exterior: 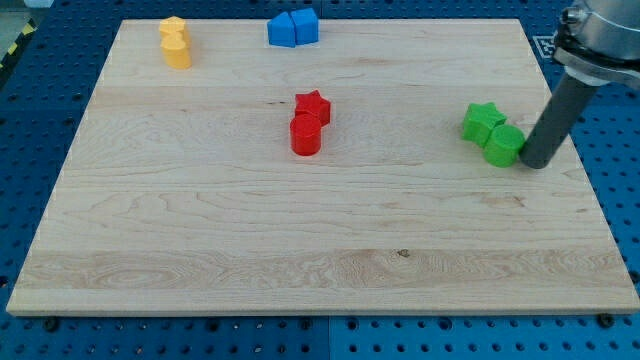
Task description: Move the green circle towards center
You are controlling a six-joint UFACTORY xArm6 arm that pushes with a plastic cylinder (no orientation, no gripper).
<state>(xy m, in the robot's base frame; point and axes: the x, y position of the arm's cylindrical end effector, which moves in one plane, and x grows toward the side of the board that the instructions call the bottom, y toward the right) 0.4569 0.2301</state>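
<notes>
In the camera view, the pale wooden desk [320, 230] carries the small green circle block [504, 145], a short cylinder, at about three o'clock from the board's middle, close to the view's right edge. My tip [534, 163], the lower end of the straight dark rod, rests on the desk just beside the circle at its four o'clock side, touching it or very nearly so; I cannot tell which. There is no hand on this arm, so nothing is grasped: the rod can only push. The centre lies at about nine o'clock from the circle, so the tip sits on roughly the far side and a push toward nine to ten o'clock looks right. The green star block [482, 121] touches the circle at its eleven o'clock and would likely be carried along. The red star block [313, 105] and red cylinder block [305, 136] stand near centre.
</notes>
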